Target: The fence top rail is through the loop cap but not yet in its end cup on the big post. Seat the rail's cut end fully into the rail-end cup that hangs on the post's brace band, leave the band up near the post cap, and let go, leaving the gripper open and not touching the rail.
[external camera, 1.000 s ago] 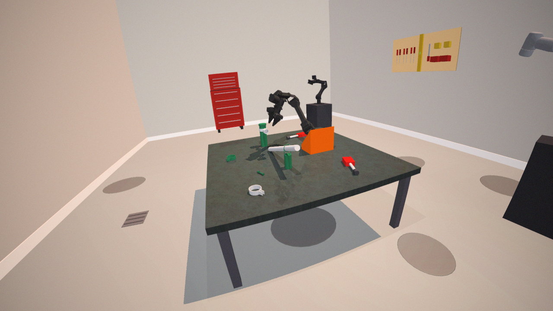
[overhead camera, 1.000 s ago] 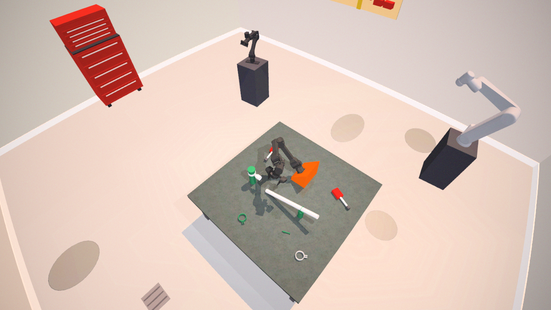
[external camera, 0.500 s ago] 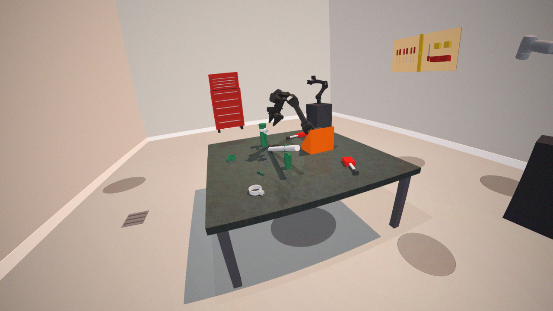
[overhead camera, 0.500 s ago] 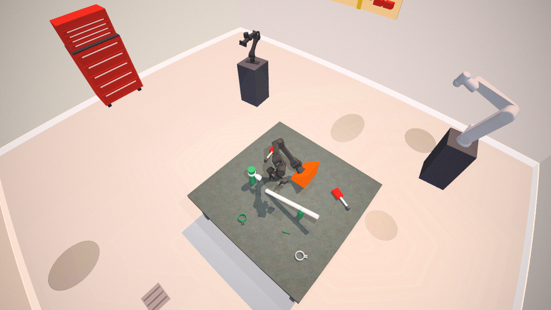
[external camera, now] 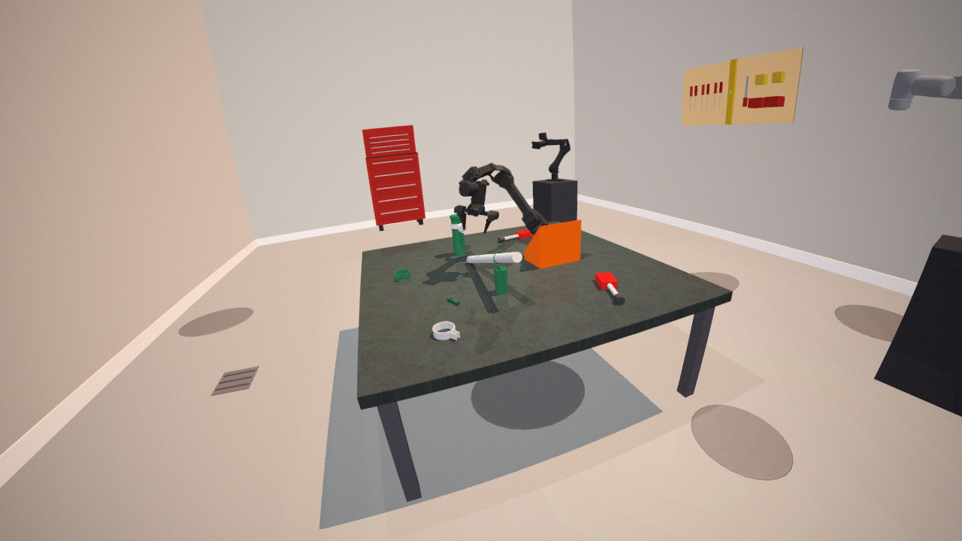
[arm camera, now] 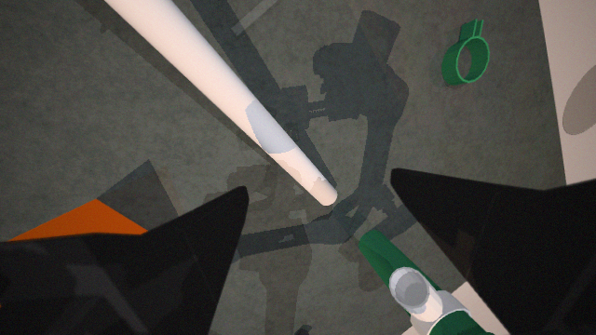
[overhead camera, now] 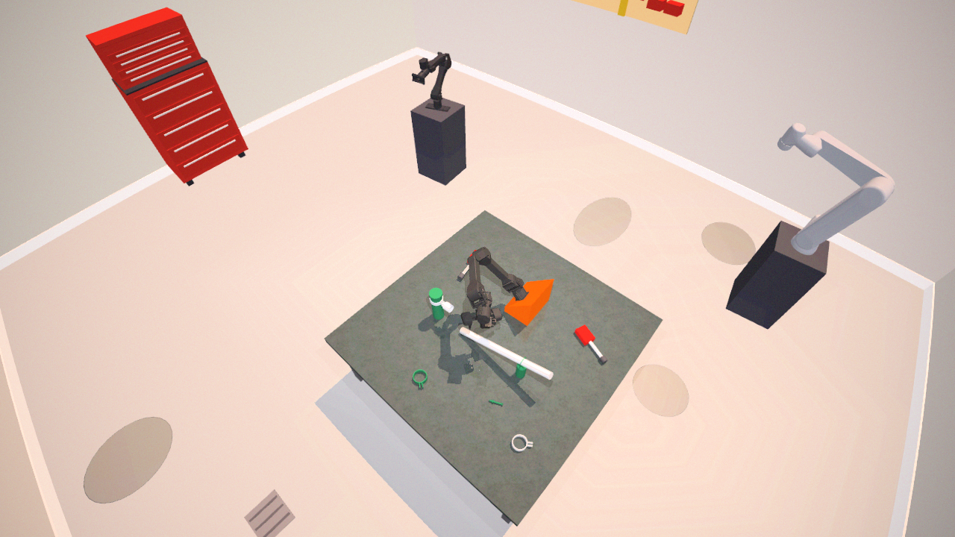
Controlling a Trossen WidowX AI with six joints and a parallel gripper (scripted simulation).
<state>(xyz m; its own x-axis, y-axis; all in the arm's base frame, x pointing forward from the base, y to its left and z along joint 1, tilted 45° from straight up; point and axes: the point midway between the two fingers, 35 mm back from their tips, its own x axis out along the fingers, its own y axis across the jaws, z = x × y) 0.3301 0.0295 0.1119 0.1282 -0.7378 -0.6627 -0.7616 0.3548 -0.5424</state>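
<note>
Our gripper hangs wide open and holds nothing, above the gap between the white rail and the tall green post. The rail slopes down through the loop on the short green post, and its cut end stops short of the pale cup on the tall post, near it but apart. We see a few ways this could slip. If we close too near the cut end, our fingers could meet the cup before the rail is home. If we push off-axis, the rail may strike the cup's rim and knock the band down the post, or tip the post itself. A loose grip could let the rail slide back through the loop. The spare green ring lies well aside.
</note>
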